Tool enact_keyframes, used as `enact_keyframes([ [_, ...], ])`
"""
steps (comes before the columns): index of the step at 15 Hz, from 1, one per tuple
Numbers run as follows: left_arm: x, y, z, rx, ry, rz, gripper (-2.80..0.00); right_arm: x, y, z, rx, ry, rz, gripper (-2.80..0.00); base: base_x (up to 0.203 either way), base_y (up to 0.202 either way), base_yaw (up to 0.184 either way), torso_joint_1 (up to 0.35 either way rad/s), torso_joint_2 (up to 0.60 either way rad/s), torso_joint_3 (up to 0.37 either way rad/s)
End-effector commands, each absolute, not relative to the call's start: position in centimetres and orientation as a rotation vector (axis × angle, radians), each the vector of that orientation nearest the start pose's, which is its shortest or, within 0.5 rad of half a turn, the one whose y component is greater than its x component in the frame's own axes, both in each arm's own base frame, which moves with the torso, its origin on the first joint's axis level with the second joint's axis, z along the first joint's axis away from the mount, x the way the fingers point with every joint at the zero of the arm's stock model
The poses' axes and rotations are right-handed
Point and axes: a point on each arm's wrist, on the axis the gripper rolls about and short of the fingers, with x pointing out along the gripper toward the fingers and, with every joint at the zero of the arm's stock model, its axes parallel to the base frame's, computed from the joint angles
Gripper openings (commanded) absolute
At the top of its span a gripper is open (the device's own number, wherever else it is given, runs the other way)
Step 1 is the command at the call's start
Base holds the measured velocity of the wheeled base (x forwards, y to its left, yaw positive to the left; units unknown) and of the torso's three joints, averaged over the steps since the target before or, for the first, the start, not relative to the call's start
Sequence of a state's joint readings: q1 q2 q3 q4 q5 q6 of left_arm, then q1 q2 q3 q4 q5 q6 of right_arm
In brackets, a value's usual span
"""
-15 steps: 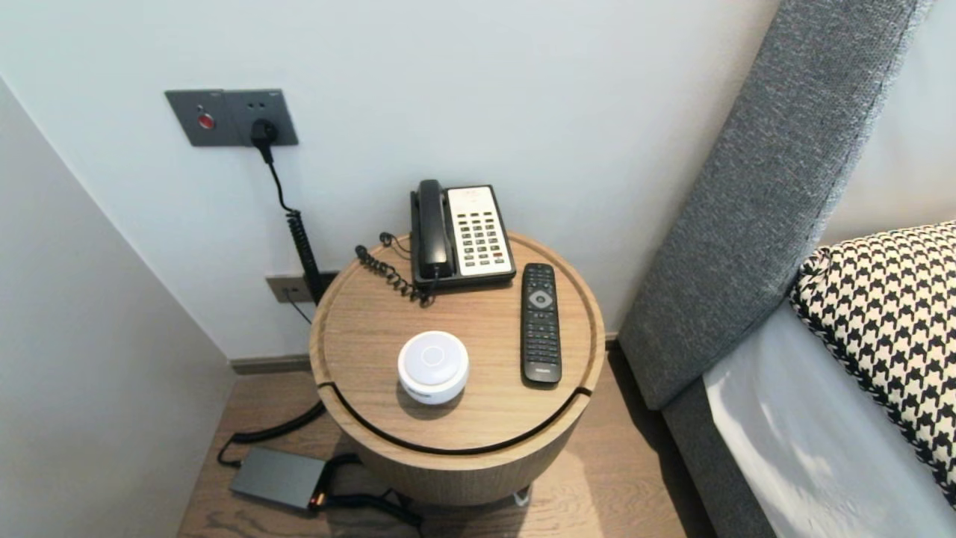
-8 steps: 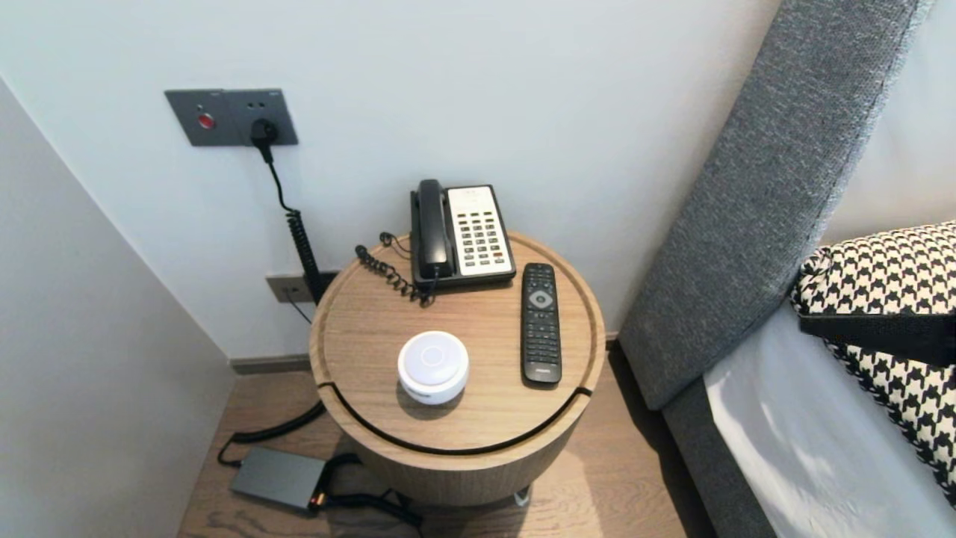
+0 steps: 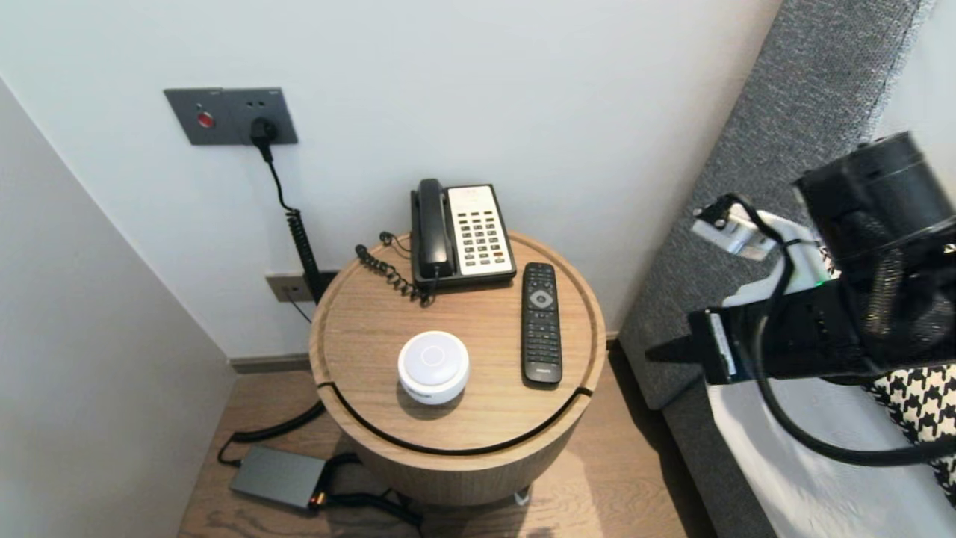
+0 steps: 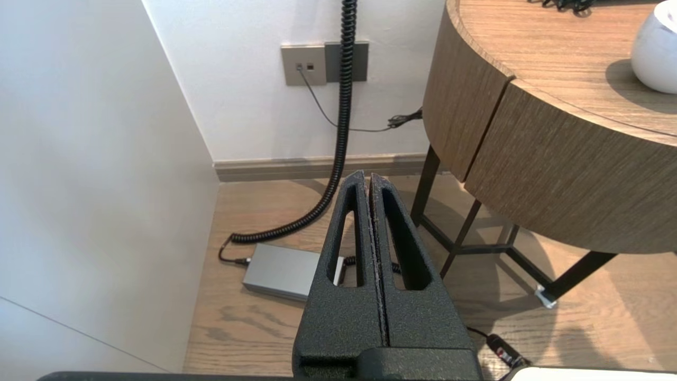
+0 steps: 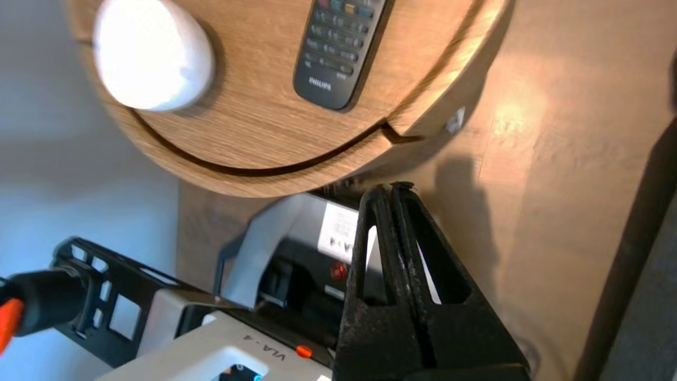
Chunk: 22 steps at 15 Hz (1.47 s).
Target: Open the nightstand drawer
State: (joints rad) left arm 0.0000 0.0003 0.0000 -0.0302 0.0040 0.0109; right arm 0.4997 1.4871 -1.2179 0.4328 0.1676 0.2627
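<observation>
Only the left wrist view shows my left claw (image 4: 368, 180). Its two black fingers are pressed flat together on nothing, and it hangs low beside the table, above the wooden floor (image 4: 254, 328). Beneath it that view gives me the flat grey power brick (image 4: 283, 270), the coiled black cable (image 4: 341, 106) running up the wall, and the table's dark metal legs (image 4: 460, 238), which the head view hides.

On the round wooden tabletop (image 3: 358, 329) the head view lists three things. The white domed puck (image 3: 433, 366) sits near the front, and the black-and-white desk telephone (image 3: 463, 235) is at the back against the wall. The slim black remote control (image 3: 541, 323) lies lengthwise near the right rim, apart from both.

My right claw (image 3: 657, 353) hovers to the right of that rim, in front of the grey fabric headboard (image 3: 754, 187). It points mostly downward, closed and empty. The right wrist view catches just the remote's lower end, the puck, and the claw tips clear of the rim; the telephone falls outside its frame.
</observation>
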Motion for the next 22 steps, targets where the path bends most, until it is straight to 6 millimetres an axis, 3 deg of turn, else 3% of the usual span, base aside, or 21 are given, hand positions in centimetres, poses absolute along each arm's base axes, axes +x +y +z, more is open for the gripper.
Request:
enact_keyframes([
  [1, -2.2, 0.0, 7.5, 0.011, -0.02, 0.005, -2.8, 23.3, 14.5, 23.3, 0.087, 0.892, 0.561, -2.8, 0.0, 0.0, 0.0, 0.0, 0.0, 0.0],
  [7, -2.2, 0.0, 7.5, 0.011, -0.02, 0.005, -2.8, 23.8, 17.4, 21.4, 0.051, 0.966, 0.609, -2.8, 0.0, 0.0, 0.0, 0.0, 0.0, 0.0],
  [22, -2.2, 0.0, 7.5, 0.011, -0.02, 0.005, -2.8, 25.1, 18.3, 19.7, 0.042, 0.996, 0.6, -2.8, 0.0, 0.0, 0.0, 0.0, 0.0, 0.0],
])
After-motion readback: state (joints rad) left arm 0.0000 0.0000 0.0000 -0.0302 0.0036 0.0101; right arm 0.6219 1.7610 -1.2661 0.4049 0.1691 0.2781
